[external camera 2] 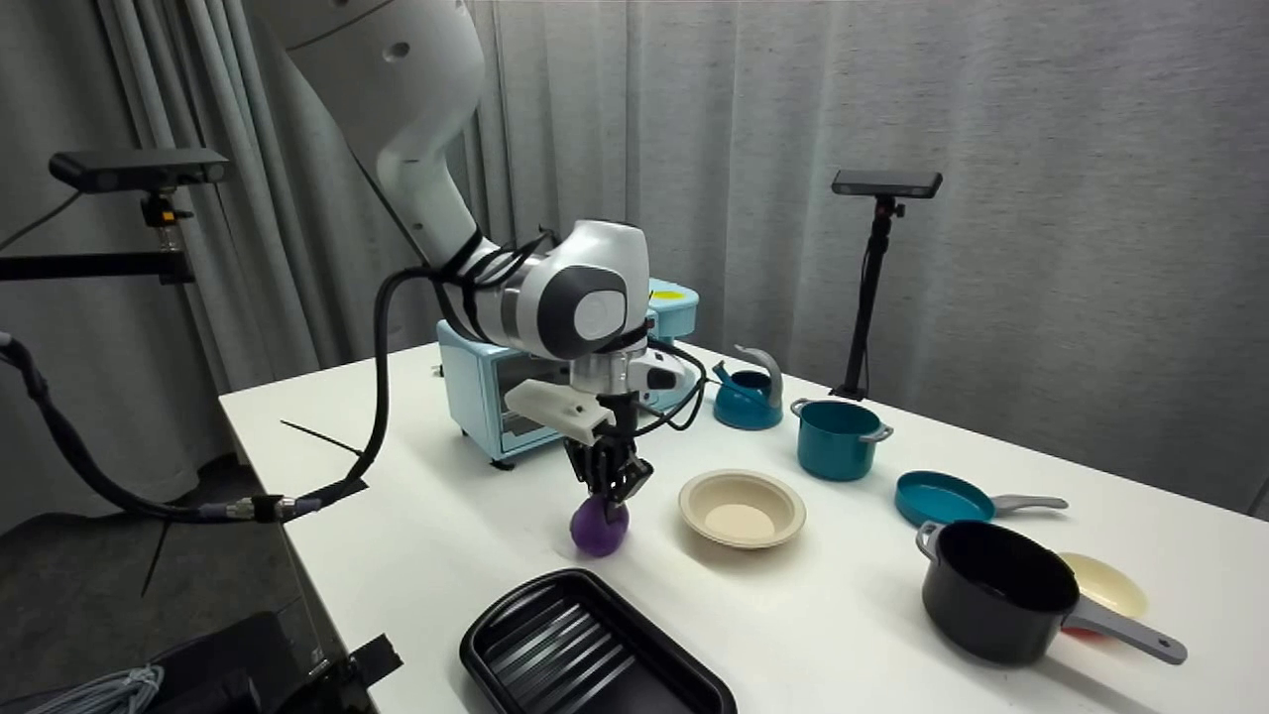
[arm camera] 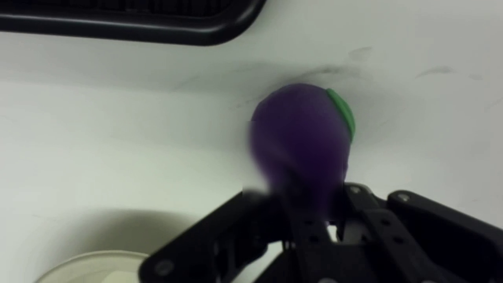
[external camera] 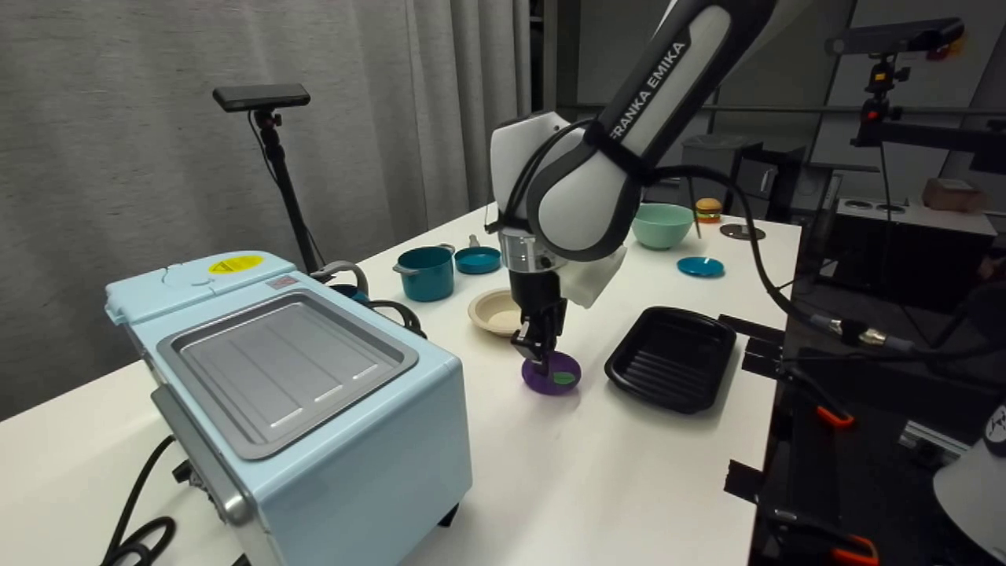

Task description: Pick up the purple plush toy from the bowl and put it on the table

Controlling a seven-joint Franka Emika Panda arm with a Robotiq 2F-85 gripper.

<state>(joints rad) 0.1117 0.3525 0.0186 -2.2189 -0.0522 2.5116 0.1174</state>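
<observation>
Pincer [arm camera: 320,188] points down over the white surface [external camera: 613,487], its fingers [arm camera: 363,204] closed in from both sides on the purple plush toy [external camera: 559,377]; in the wrist view the purple body fills the space between the tips. Toy extends below them, with a green leaf-shaped patch [arm camera: 345,116] on its side. Cannot tell whether its underside meets the surface.

Toy position: outside the cream bowl [external camera 2: 744,516], near one corner of the black ridged tray [external camera: 672,354], touching neither. Tray lies just in from the right edge in an exterior view, beside strips of black tape [external camera: 762,359].

Along the far edge in an exterior view: teal kettle [external camera 2: 746,407], two-handled teal pot [external camera 2: 836,441], teal frying pan [external camera 2: 942,496]. Light-blue toaster oven [external camera 2: 466,382] stands toward the far corner. Black saucepan [external camera 2: 996,615] is farther in from that edge, a pale-yellow dish [external camera 2: 1105,585] partly hidden behind it.

Near the far right corner in an exterior view: toy hamburger [external camera: 707,210], dark round lid [external camera: 743,232]; blue plate [external camera: 700,267] and mint-green bowl [external camera: 662,228] sit farther from that corner.
</observation>
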